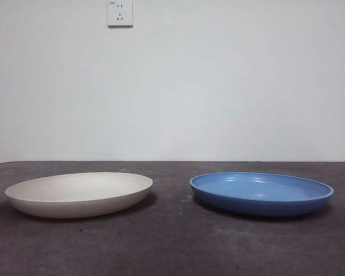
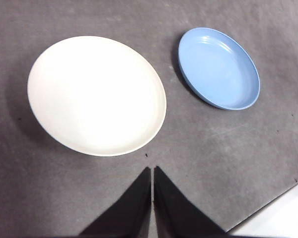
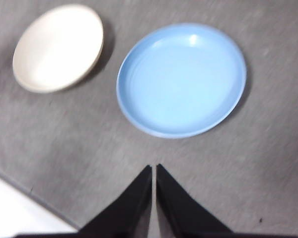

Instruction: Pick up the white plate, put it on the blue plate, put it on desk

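The white plate (image 1: pixel 79 194) lies on the desk (image 1: pixel 172 241) at the left, and the blue plate (image 1: pixel 261 192) lies at the right, a gap between them. In the left wrist view, my left gripper (image 2: pixel 152 169) is shut and empty, high above the desk near the white plate (image 2: pixel 96 94), with the blue plate (image 2: pixel 218 67) farther off. In the right wrist view, my right gripper (image 3: pixel 153 167) is shut and empty, high above the desk near the blue plate (image 3: pixel 181 79), with the white plate (image 3: pixel 58 47) beyond. Neither gripper shows in the front view.
A white wall with a power socket (image 1: pixel 120 12) stands behind the desk. The desk's edge shows in the left wrist view (image 2: pixel 268 210) and in the right wrist view (image 3: pixel 35 198).
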